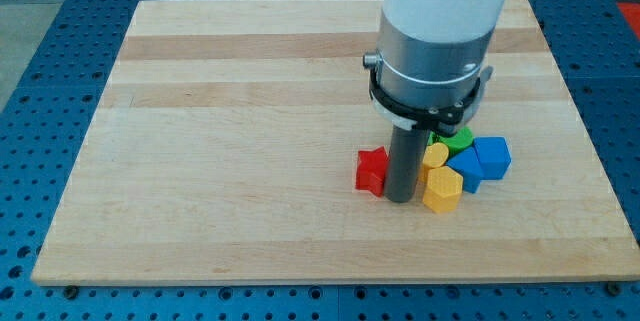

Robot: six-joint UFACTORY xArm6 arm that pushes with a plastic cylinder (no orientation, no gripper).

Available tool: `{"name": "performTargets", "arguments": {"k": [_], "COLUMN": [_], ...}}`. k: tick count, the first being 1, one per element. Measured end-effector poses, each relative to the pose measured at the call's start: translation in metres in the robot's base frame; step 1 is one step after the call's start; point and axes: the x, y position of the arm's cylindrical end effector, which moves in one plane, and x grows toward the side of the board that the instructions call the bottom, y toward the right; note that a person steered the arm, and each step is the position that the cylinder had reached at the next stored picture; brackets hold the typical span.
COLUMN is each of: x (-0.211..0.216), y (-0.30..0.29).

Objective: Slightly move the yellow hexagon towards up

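The yellow hexagon [442, 189] lies on the wooden board [230, 131] at the view's lower right. My tip [400, 199] touches the board just left of it, between it and a red block [372, 170], star-like in shape. A second yellow block [436, 155] sits just above the hexagon. A blue block [491, 157] and another blue block [466, 170] lie to the hexagon's right. A green block [459, 140] shows partly behind the arm.
The white and grey arm body [435, 36] hangs over the board's upper right and hides part of the block cluster. A blue perforated table [40, 81] surrounds the board.
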Motion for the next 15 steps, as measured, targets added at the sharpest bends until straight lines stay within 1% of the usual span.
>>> {"name": "performTargets", "arguments": {"k": [1,2,3,4,5,6,7,9,10,12,13,14,15], "x": [-0.022,-0.034,-0.01,0.037,0.054,0.061,0.06,0.029,0.028,0.028,0.024,0.013,-0.008], "y": [-0.001,-0.008,-0.031,-0.039,-0.03,0.034,0.085,0.089,0.078,0.009,-0.007,-0.007,-0.007]}}
